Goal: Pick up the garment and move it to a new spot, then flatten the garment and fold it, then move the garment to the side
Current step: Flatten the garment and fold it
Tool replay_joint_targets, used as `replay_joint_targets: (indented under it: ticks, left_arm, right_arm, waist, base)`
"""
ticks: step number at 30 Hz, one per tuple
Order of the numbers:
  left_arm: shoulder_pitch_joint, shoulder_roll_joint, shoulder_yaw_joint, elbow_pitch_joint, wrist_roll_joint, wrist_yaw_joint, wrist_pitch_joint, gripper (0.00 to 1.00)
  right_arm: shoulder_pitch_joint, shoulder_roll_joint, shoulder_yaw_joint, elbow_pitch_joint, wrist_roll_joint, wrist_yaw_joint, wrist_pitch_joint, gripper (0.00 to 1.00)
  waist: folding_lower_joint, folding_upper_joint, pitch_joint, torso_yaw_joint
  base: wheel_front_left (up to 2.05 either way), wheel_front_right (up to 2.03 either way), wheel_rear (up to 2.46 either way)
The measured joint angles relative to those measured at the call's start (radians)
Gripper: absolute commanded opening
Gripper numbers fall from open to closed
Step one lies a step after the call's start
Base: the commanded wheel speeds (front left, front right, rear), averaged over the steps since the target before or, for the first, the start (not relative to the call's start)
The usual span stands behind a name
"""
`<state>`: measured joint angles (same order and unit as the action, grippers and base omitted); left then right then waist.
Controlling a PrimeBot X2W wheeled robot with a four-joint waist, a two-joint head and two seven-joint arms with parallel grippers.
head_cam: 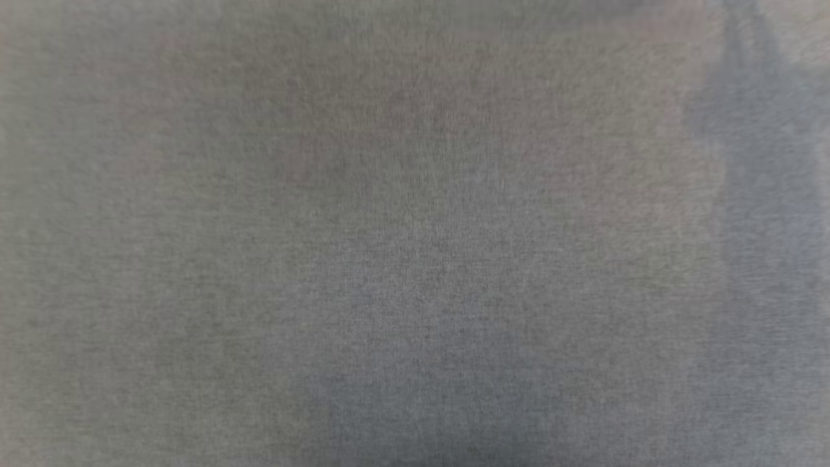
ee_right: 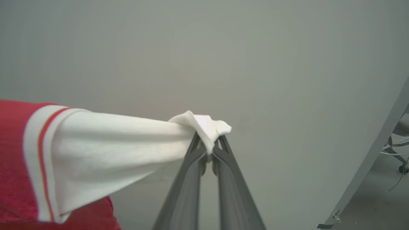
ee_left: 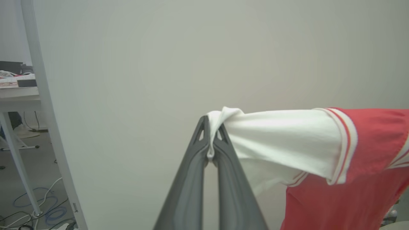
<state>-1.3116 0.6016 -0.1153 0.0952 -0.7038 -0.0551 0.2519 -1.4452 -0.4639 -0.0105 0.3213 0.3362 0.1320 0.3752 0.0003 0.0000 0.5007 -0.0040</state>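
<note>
The garment hangs stretched between my two grippers, held by its white sleeves. In the left wrist view my left gripper (ee_left: 211,129) is shut on the bunched end of one white sleeve (ee_left: 281,140), and the red body (ee_left: 367,166) with stripe trim runs off to the right. The right wrist view has my right gripper (ee_right: 209,142) shut on the other white sleeve (ee_right: 121,147), with the red body (ee_right: 12,159) at the left edge. A blurred grey weave lies close before the head camera, and I cannot tell what it is.
A plain pale panel (ee_left: 191,64) stands behind the garment in both wrist views. Its edge post (ee_left: 48,127) is at the left, with a cluttered white desk (ee_left: 16,92) and floor cables (ee_left: 48,207) beyond. The same panel's edge (ee_right: 367,166) and a chair base (ee_right: 399,150) are at the right.
</note>
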Motion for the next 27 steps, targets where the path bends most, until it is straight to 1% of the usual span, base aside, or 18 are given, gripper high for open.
replay_joint_targets:
  ticks: [3,8,11,14,16,17,19,24,27]
  left_arm:
    - [-0.110,-0.023,-0.027,0.107,0.039,-0.012,-0.048,0.00]
    - [-0.270,-0.056,-0.049,0.296,0.077,-0.038,-0.166,0.00]
    - [-0.330,-0.067,-0.058,0.390,0.087,-0.049,-0.233,0.00]
    - [-0.337,-0.076,-0.084,0.456,0.094,-0.063,-0.290,0.00]
    - [-0.325,-0.086,-0.103,0.489,0.092,-0.067,-0.317,0.00]
    - [-0.282,-0.098,-0.124,0.516,0.066,-0.068,-0.359,0.00]
    - [-0.230,-0.104,-0.142,0.523,0.040,-0.070,-0.390,0.00]
    - [-0.077,-0.107,-0.205,0.519,-0.022,-0.072,-0.428,0.00]
    - [0.040,-0.106,-0.239,0.518,-0.058,-0.073,-0.437,0.00]
  right_arm:
    - [-0.103,0.025,0.011,0.085,-0.045,0.000,-0.057,0.00]
    - [-0.235,0.077,0.010,0.221,-0.120,0.000,-0.166,0.00]
    - [-0.275,0.105,0.011,0.285,-0.146,0.000,-0.218,0.00]
    - [-0.279,0.123,0.012,0.341,-0.159,0.000,-0.263,0.00]
    - [-0.272,0.130,0.015,0.370,-0.158,0.000,-0.285,0.00]
    - [-0.244,0.129,0.030,0.400,-0.154,0.000,-0.309,0.00]
    - [-0.207,0.127,0.044,0.417,-0.141,0.000,-0.324,0.00]
    - [-0.072,0.117,0.082,0.439,-0.098,0.000,-0.340,0.00]
    - [0.040,0.106,0.112,0.448,-0.062,0.000,-0.335,0.00]
  waist:
    - [0.0001,0.0000,0.066,0.001]
    - [0.0000,0.0000,0.163,0.005]
    - [0.0000,0.0000,0.207,0.009]
    - [0.0000,0.0000,0.238,0.016]
    - [0.0000,0.0000,0.246,0.025]
    - [-0.0001,0.0000,0.247,0.040]
    - [-0.0001,0.0000,0.236,0.049]
    - [-0.0002,0.0000,0.193,0.058]
    - [-0.0003,0.0000,0.154,0.060]
  base:
    - [0.00,0.00,0.00]
    - [0.00,0.00,0.00]
    - [0.00,0.00,0.00]
    - [0.00,0.00,0.00]
    - [0.00,0.00,0.00]
    - [0.00,0.00,0.00]
    - [0.00,0.00,0.00]
    - [0.00,0.00,0.00]
    - [0.00,0.00,0.00]
